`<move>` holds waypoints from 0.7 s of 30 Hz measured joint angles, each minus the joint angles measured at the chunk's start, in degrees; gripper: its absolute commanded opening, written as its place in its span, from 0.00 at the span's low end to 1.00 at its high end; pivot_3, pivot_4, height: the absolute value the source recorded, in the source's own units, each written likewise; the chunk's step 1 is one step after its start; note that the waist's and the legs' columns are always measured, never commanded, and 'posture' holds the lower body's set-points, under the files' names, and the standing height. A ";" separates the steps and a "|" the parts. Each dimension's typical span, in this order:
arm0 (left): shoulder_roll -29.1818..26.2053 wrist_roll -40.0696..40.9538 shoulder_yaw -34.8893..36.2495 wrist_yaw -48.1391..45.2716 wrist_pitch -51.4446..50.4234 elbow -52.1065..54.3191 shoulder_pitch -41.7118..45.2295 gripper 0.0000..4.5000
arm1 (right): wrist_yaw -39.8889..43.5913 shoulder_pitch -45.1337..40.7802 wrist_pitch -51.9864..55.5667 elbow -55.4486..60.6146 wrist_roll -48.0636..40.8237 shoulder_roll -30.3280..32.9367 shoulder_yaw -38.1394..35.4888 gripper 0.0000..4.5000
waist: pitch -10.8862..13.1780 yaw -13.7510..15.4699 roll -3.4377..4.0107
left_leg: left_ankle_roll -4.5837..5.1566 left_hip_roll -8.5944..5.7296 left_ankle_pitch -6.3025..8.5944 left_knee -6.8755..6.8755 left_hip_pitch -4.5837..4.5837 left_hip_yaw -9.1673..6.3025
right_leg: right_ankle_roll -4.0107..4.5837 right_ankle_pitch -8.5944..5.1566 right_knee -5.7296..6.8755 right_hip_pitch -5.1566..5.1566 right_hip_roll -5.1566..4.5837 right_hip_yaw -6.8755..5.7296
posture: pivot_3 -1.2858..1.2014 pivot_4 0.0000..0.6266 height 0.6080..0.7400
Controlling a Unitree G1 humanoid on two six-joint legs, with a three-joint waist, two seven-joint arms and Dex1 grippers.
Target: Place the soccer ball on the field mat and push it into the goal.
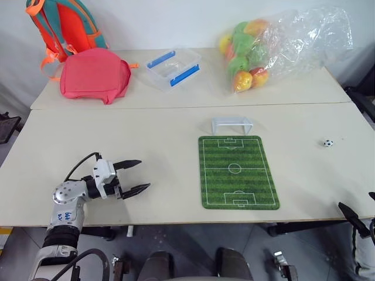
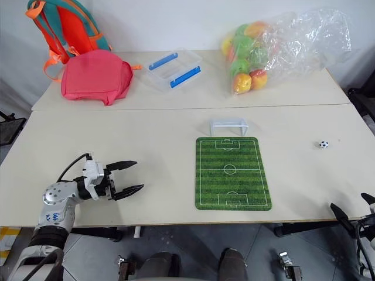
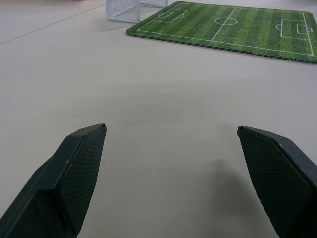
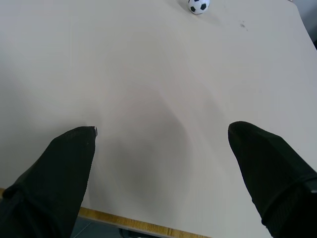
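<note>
White with black patches, the tiny soccer ball [image 1: 328, 142] lies on the bare beige table [image 1: 146, 152], well right of the striped green field mat [image 1: 237, 171] — nothing between them. The small white plastic goal [image 1: 232, 124] stands just beyond the mat. Left gripper [image 1: 137, 175] and right gripper [image 4: 161, 134] — fingers spread wide, empty.

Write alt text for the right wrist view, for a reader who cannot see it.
The right gripper hangs open and empty over the near edge of a plain beige table, its two black fingers spread wide apart. Farther across the table, straight ahead, sits a tiny white soccer ball with black patches.
</note>
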State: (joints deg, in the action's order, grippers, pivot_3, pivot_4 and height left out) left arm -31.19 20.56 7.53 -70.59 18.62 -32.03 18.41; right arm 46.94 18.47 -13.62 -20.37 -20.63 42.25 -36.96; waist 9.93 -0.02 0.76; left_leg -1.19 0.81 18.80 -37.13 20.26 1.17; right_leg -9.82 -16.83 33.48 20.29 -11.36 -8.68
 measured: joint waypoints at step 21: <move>1.33 2.57 -0.48 2.48 -12.65 14.48 3.30 1.00 | -14.66 -18.12 30.63 16.50 -6.17 5.19 -0.04 0.99 | 0.28 0.01 -0.39 | 0.01 0.01 0.00 -0.13 0.17 0.05 | 0.01 0.02 0.10 0.21 0.00 0.11 | 0.52 0.24 1.00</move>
State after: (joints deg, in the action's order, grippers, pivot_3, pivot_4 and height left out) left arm -29.85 23.13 7.05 -68.10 5.97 -17.55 21.71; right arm 32.28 0.35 17.01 -3.87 -26.80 47.44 -37.01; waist 10.21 -0.01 0.37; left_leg -1.18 0.82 18.80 -37.26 20.43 1.22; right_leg -9.81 -16.81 33.58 20.51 -11.36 -8.57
